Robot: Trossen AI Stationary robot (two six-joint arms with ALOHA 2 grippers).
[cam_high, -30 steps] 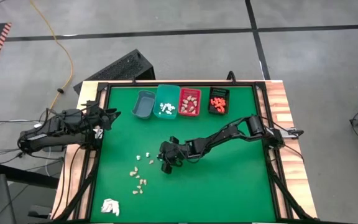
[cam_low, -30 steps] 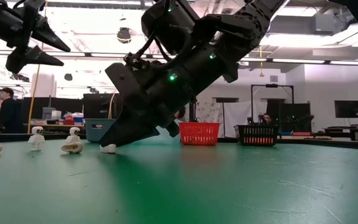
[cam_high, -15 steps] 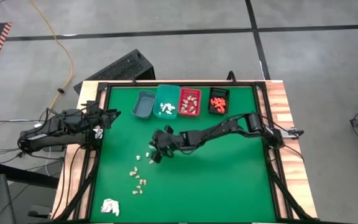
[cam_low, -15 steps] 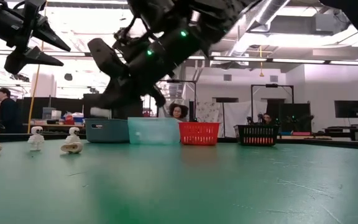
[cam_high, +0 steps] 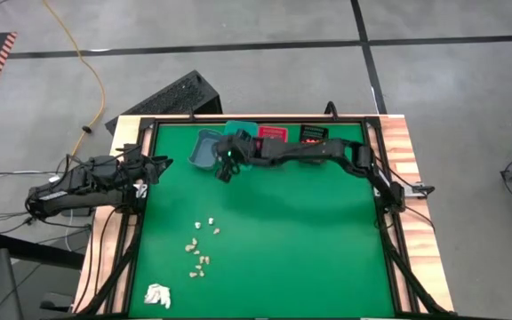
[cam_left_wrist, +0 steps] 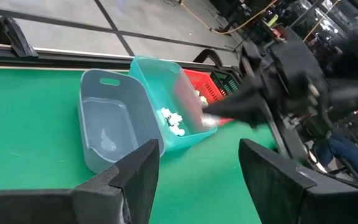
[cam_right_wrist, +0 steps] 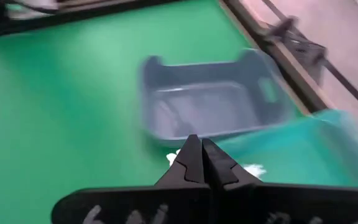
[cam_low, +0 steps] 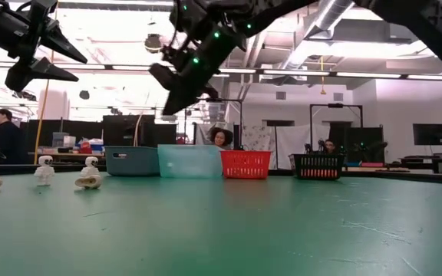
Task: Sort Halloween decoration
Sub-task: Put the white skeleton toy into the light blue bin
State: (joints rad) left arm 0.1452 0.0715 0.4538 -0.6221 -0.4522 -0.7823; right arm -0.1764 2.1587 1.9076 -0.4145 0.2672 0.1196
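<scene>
Right gripper (cam_high: 224, 169) has swung from mid-table, beside the loose pieces, up to the bin row; now above the near edge of the teal bin (cam_high: 238, 133), next to the grey bin (cam_high: 204, 149). Fingers pressed together; a white speck shows at the tips in the right wrist view, probably a white piece pinched, not certain. Drop into teal looks imminent. Remaining Halloween decoration (cam_high: 200, 250) lies scattered mid-left. Left gripper (cam_high: 154, 165) spread, parked at the left edge.
</scene>
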